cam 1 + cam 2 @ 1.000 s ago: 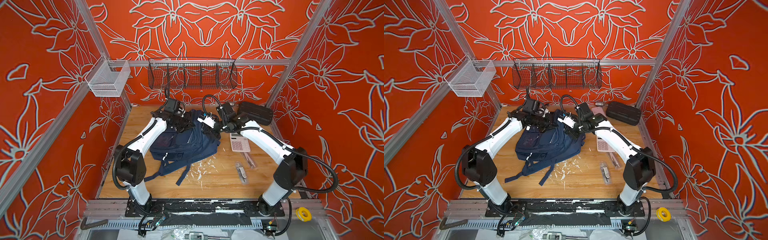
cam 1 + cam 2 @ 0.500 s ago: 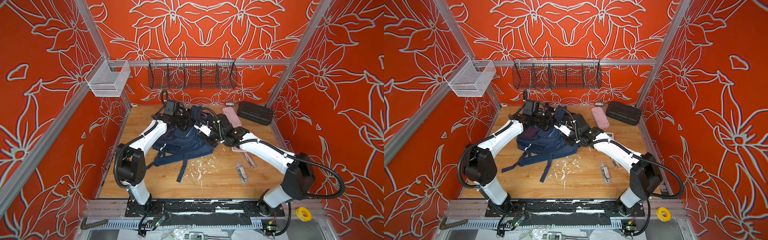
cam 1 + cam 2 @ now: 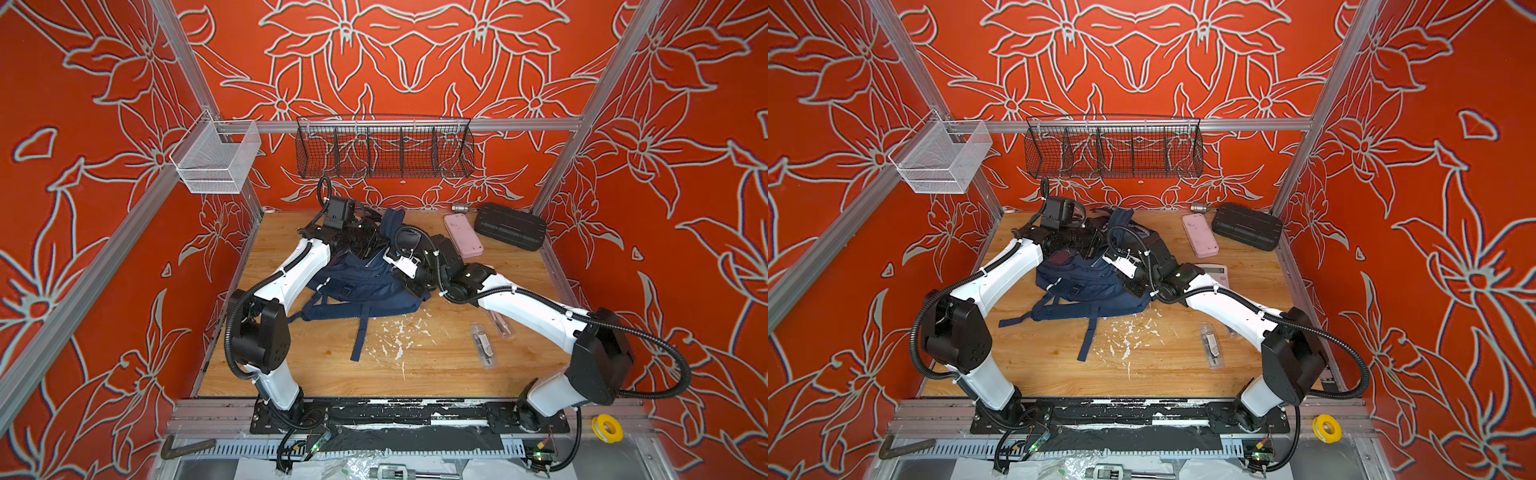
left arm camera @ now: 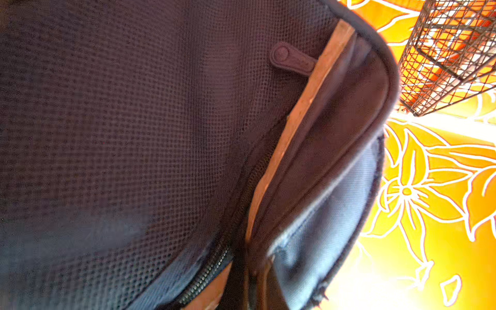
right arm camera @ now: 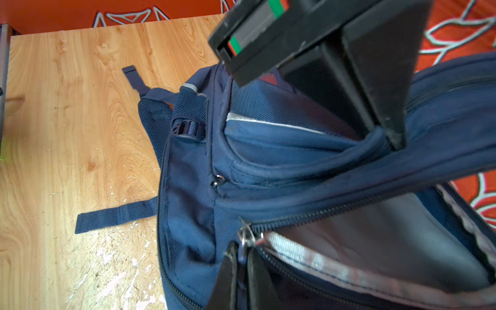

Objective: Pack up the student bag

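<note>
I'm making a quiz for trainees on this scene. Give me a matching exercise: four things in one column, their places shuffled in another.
1. student bag
2. pink case
3. black wire basket
4. yellow roll

A. hung on the back rail
B. on the metal frame at the front
C. flat beside the black ribbed case
D. middle of the wooden table, straps trailing

Pairs: 1-D, 2-C, 3-A, 4-B

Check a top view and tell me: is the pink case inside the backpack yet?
No, the pink case lies on the wooden table beside the black hard case, outside the student bag.
</note>
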Tool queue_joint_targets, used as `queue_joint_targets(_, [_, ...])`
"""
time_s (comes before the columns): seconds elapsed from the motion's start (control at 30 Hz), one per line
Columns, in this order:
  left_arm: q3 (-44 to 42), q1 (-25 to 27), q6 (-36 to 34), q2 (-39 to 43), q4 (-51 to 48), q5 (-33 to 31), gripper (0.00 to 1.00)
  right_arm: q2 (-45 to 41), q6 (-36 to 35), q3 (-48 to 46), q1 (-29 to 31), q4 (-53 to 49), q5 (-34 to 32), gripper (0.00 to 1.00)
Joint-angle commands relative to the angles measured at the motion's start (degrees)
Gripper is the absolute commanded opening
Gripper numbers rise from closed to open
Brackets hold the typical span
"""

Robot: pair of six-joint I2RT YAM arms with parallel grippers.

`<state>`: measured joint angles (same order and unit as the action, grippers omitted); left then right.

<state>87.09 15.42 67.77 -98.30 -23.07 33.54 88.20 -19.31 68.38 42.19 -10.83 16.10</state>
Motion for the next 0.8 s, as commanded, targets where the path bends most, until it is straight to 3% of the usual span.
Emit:
queue_joint_targets(0.0, [5.59, -1.57, -1.99, 4.24, 9.72, -2.24, 0.0, -2.1, -0.62, -1.67, 1.99, -3.1, 13.46, 0.0])
queue_joint_targets(0.17, [3.04, -2.15, -9.2, 10.27, -4.02, -3.66, 0.0, -2.37, -2.75, 0.53, -4.59, -5.69, 23.84, 0.0])
queue_joint_targets(0.27, [-1.5, -0.95, -9.17, 14.66, -7.87, -4.84, 0.0, -0.95, -7.67, 4.69, -9.43, -11.15, 36.8, 0.0])
queue_joint_targets(0.47, [-11.48, 3.0, -3.43, 21.44, -5.43, -11.59, 0.0, 3.62, -19.05, 15.2, -13.01, -26.59, 40.33, 0.0])
queue_joint_targets(0.53, [-12.48, 4.7, -2.83, 21.21, -4.09, -13.38, 0.11, 3.9, -19.94, 15.25, -13.46, -26.63, 41.7, 0.0])
queue_joint_targets(0.6, [-10.9, 5.32, -5.64, 19.54, -5.17, -14.59, 0.37, 3.89, -19.19, 14.89, -13.78, -25.31, 41.98, 0.0])
queue_joint_targets(0.63, [-9.67, 5.25, -7.68, 18.64, -6.1, -15.11, 0.43, 4.04, -19.19, 14.76, -13.87, -25.08, 42.04, 0.0])
queue_joint_targets(0.7, [-5.25, 5.31, -14.87, 16.07, -10.12, -16.65, 0.51, 4.45, -19.25, 14.85, -14.05, -25.03, 42.0, 0.0])
queue_joint_targets(0.77, [-0.54, 5.41, -22.43, 13.26, -15.5, -17.24, 0.52, 4.84, -19.36, 15.16, -14.24, -25.21, 42.06, 0.0])
